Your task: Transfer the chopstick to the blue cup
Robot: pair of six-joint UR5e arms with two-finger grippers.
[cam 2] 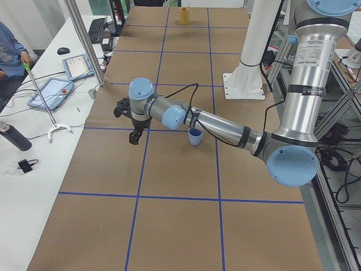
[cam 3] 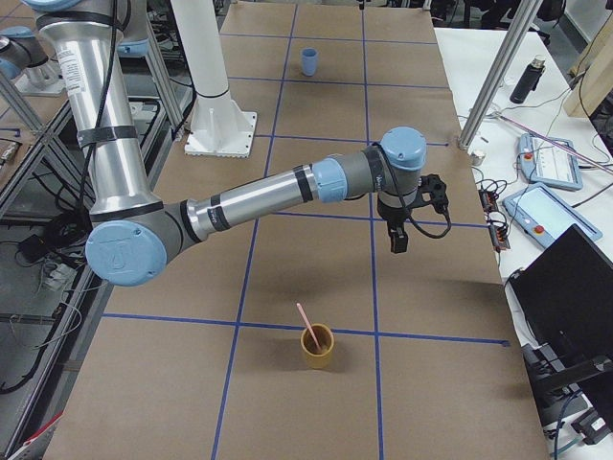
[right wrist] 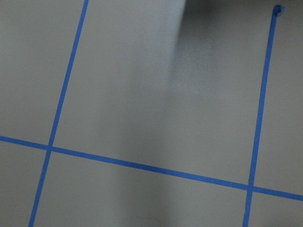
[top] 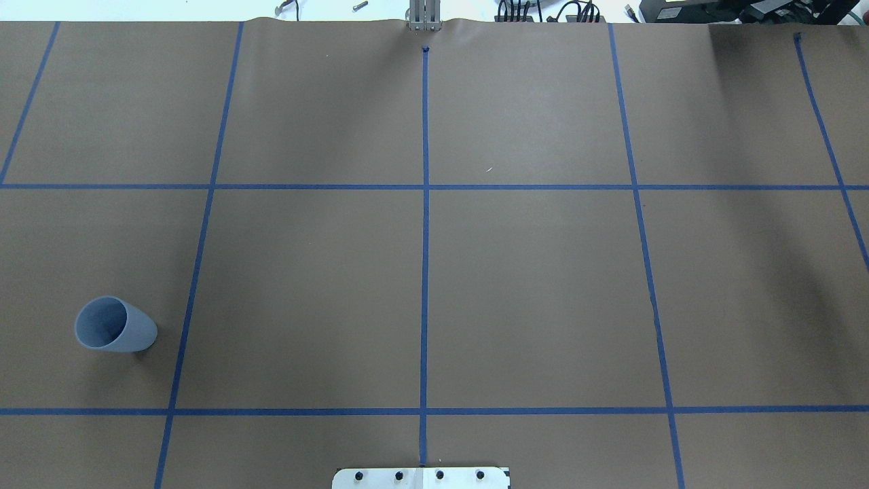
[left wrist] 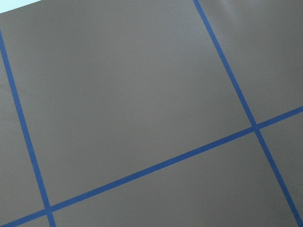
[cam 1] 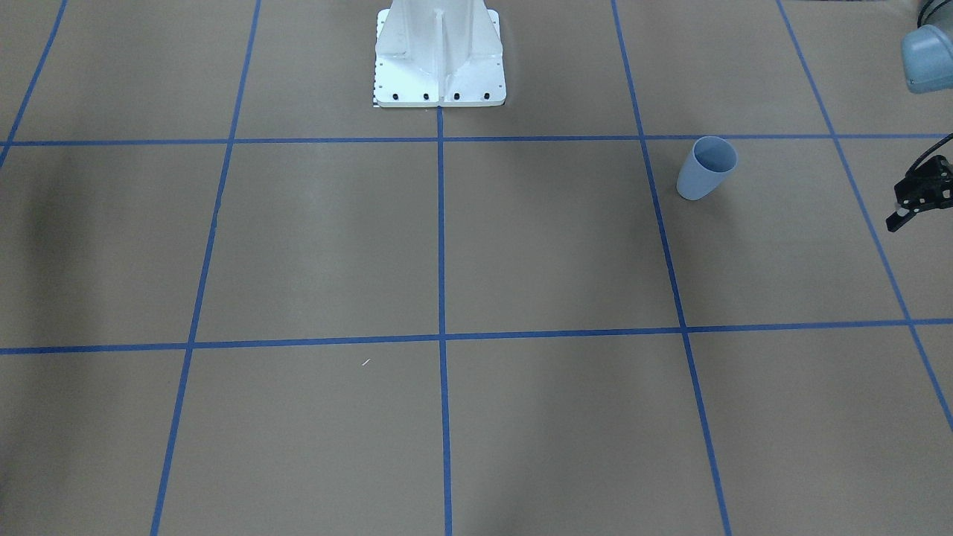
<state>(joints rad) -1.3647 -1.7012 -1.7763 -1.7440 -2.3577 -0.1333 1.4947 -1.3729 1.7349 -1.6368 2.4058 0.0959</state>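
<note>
The blue cup [cam 1: 706, 167] stands upright on the robot's left side of the table; it also shows in the overhead view [top: 114, 324] and both side views [cam 2: 195, 136] [cam 3: 308, 60]. The pink chopstick [cam 3: 306, 324] leans in a yellow cup [cam 3: 318, 347] at the table's right end, seen far off in the left view [cam 2: 184, 15]. My left gripper [cam 1: 897, 218] hangs above the table beside the blue cup, cut by the frame edge; I cannot tell its state. My right gripper [cam 3: 397, 240] hovers over the table, away from the yellow cup; I cannot tell its state.
The white robot base [cam 1: 439, 56] stands at mid table. Brown paper with a blue tape grid [top: 425, 187] covers the table. Both wrist views show only paper and tape. A side bench with tablets [cam 2: 51, 93] and an operator [cam 2: 11, 56] lies past the far edge.
</note>
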